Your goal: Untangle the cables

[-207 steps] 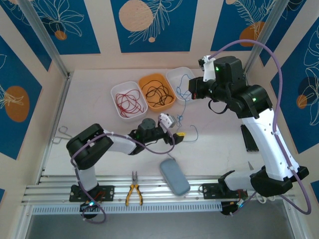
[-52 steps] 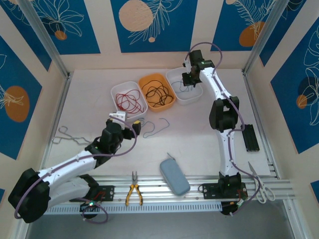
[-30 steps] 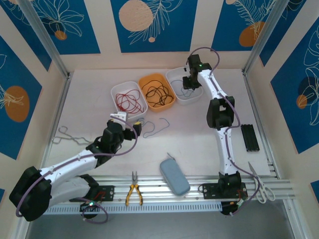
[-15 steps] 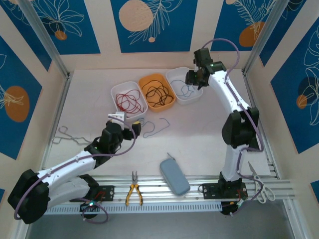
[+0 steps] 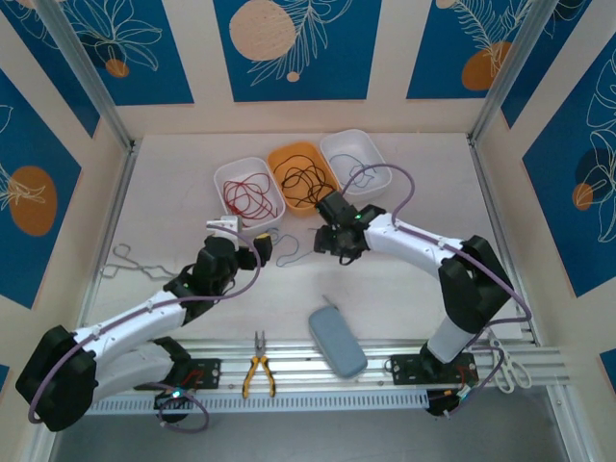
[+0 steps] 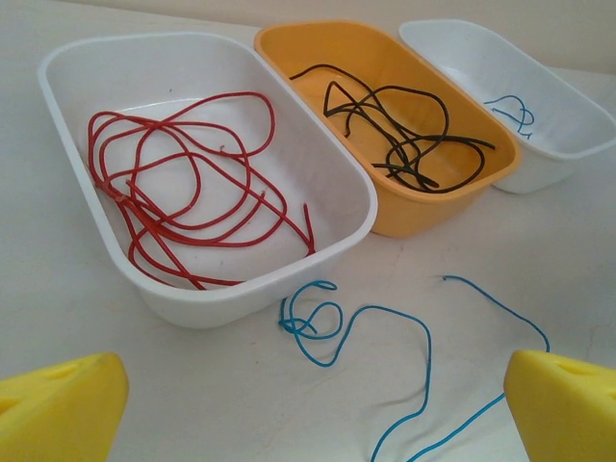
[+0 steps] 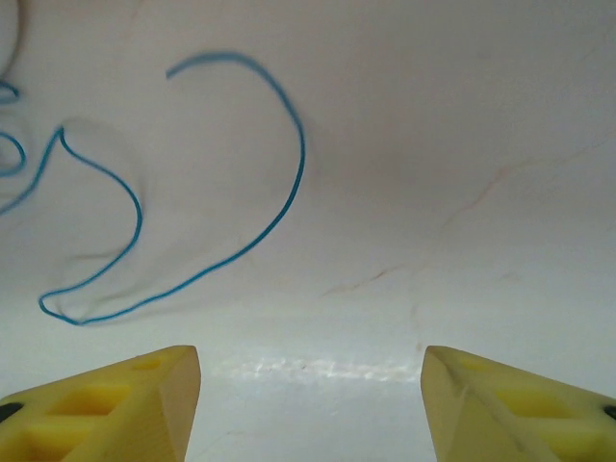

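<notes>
stretching low, right claw (image 7: 308,385) (open), near blue cable (image 7: 301,144)

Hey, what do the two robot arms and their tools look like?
The left arm and right arm are white links with black joint housings, each trailed by a thick purple cable. The left tool and right tool have yellow wedge-shaped fingers.

Left arm (image 5: 135,318) and right arm (image 5: 409,236) extend, jaws parted.

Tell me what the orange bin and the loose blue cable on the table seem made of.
Orange bin: likely molded plastic, smooth, soft sheen, rounded rim. Blue cable: probably plastic-insulated wire, thin, slightly glossy, holding loose curls.
</notes>
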Available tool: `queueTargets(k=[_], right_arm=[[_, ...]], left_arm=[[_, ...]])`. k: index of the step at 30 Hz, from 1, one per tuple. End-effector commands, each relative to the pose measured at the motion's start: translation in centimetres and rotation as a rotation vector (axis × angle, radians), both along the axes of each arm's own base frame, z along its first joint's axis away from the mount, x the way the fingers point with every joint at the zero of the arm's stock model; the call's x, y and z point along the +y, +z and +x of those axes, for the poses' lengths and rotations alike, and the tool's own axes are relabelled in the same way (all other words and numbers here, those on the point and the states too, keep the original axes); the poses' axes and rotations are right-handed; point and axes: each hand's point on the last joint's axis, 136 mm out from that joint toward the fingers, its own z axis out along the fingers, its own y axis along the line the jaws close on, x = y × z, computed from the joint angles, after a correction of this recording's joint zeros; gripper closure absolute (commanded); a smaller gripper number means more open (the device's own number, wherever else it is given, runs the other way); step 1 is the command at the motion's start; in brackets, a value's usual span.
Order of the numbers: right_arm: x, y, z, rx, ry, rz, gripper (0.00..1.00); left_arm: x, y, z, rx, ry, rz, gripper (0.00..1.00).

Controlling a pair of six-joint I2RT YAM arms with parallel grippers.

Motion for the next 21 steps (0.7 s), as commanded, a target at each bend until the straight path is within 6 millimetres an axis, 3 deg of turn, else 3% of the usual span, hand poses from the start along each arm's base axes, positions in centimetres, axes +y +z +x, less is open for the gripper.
queueTargets(k=[1, 7, 17, 21], right_arm=[[1.6, -1.0, 0.3, 0.003, -0.115, 0.054, 0.37], [4.3, -2.3, 1.2, 0.023, -0.077, 0.039, 0.35], [4.9, -4.4, 3.8, 0.016, -0.101, 0.051, 0.36], [4.4, -5.4, 4.3, 0.038, -0.109, 0.053, 0.57]], left_arm=[[0.6, -0.8, 0.1, 0.027, 0.030, -0.009, 0.00], [0.6, -0.9, 0.0, 0.035, 0.033, -0.023, 0.00], [0.6, -1.6, -0.2, 0.054, 0.030, -0.027, 0.00], [0.8, -2.0, -0.2, 0.074, 0.051, -0.028, 0.00]])
